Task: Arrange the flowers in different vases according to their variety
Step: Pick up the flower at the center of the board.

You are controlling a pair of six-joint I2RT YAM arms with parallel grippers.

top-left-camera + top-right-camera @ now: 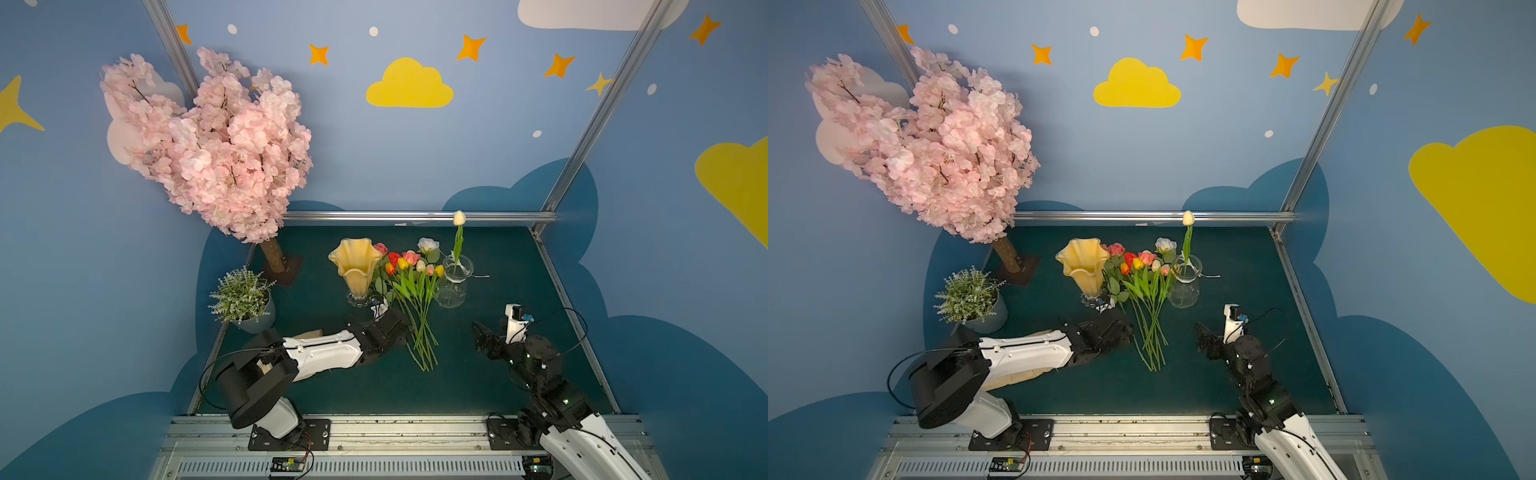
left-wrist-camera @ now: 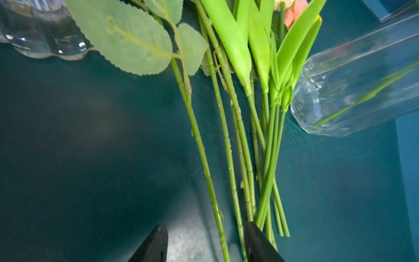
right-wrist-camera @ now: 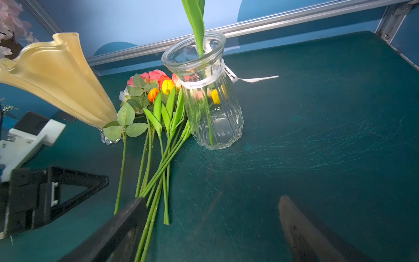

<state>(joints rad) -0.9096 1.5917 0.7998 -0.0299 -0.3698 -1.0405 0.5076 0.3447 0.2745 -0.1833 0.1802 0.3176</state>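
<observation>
Left pincer (image 2: 205, 224) parted — rose stems (image 2: 196, 140) lie between its jaws.

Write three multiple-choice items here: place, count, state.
1. Where are the loose flowers? A lying between the amber vase and the clear glass vase; B inside the amber vase; C lifted up.
2. Flowers standing in the clear glass vase? A none; B one; C three.
3. The right gripper is: A open; B shut on a stem; C shut on a vase.
Key: 1A, stems lie flat between them; 2B, a single cream tulip rises from it; 3A, its jaws stand wide apart.
</observation>
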